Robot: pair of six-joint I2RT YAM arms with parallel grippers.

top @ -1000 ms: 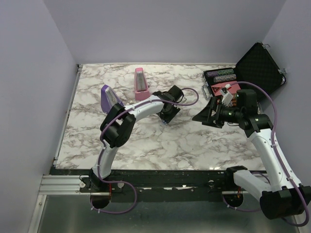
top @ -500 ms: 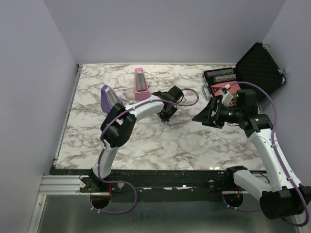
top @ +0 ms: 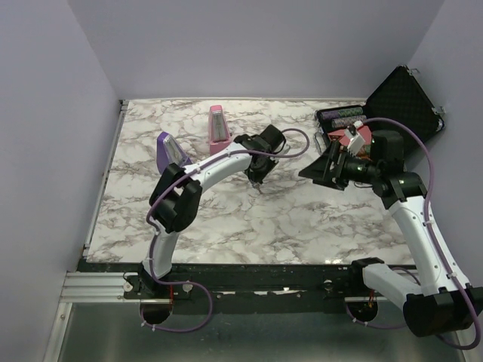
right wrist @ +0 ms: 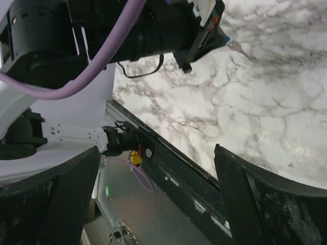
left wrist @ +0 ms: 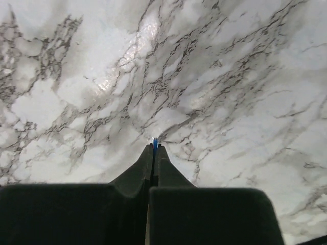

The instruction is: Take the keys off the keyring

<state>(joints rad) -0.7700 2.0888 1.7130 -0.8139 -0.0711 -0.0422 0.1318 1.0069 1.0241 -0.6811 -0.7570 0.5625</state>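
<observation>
While the left tool (top: pixel 260 179) is clamping: its two black fingers (left wrist: pixel 134 177) are pressing flat together, with only a thin blue edge showing between their tips.
Keys: the tiny bright-blue oblong key bundle (left wrist: pixel 155 143) is sitting pinched at the very tip of the left tool. In the right wrist view a small silvery metal piece (right wrist: pixel 238 47) is sticking out just past the blue end (right wrist: pixel 228 38). I cannot tell whether it is touching the surface below.
Right tool (top: pixel 318 170): its jaws are standing wide apart and holding nothing. It is pointing toward the left tool from well apart.
Worktop: the white marble-patterned worktop (top: pixel 302 219) is lying beneath both tools.
Pink wedge: the pink wedge-shaped object (top: pixel 218 130) is standing upright near the left tool, beyond it and to its left.
Purple wedge: the purple wedge-shaped object (top: pixel 170 149) is standing farther to the left tool's left, well apart from it.
Case: the open black hard case (top: pixel 400 102) is sitting beyond the right tool, its lid leaning back. Its contents are showing too small to make out.
</observation>
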